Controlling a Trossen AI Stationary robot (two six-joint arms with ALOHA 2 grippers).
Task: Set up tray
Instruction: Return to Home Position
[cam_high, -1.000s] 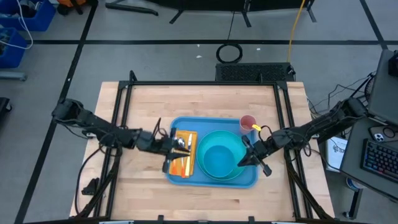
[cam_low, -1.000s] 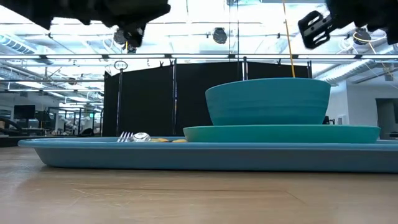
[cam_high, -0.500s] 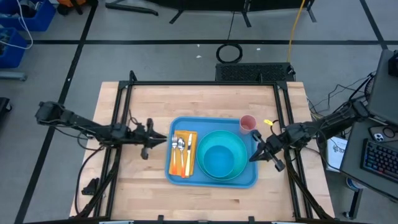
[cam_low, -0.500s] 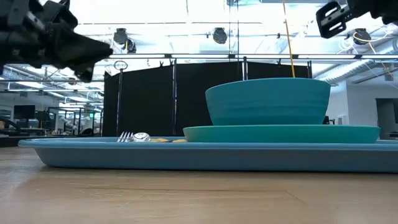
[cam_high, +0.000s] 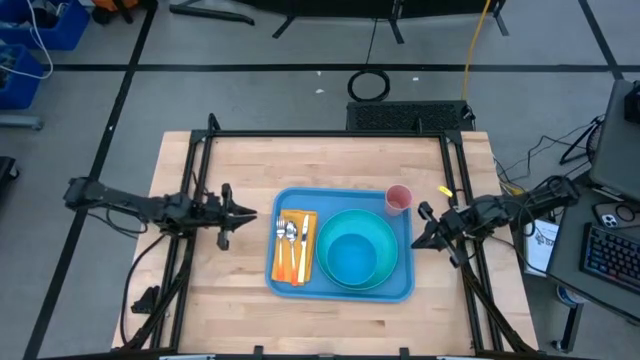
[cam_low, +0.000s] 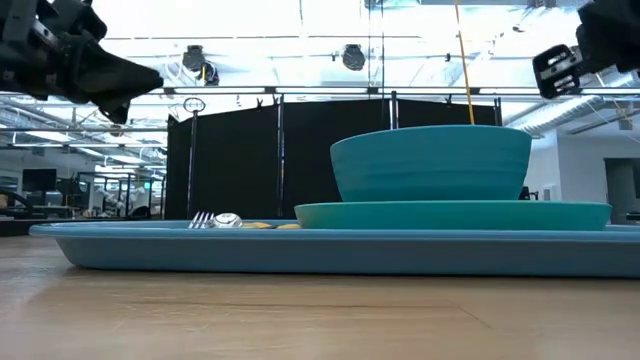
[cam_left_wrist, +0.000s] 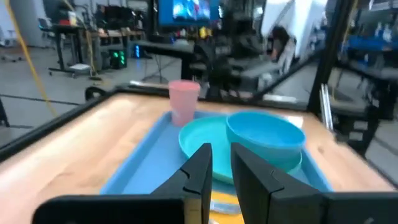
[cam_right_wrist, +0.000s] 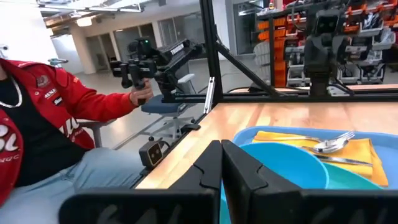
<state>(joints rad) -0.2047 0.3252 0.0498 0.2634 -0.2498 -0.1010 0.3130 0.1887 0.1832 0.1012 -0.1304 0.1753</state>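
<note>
Now both hands (cam_high: 243, 213) (cam_high: 418, 238) have drawn back off the tray (cam_high: 340, 291).

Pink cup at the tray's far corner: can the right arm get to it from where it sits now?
Probably yes. The right gripper hangs off the tray's right edge, fingers shut and empty. The pink cup stands just beyond it, beside the teal bowl, with nothing between.

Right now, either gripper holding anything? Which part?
Nothing is held. The left gripper sits empty beside the large light-blue plastic tray, fingers slightly apart. The right gripper is shut on nothing, off the tray's other side.
</note>
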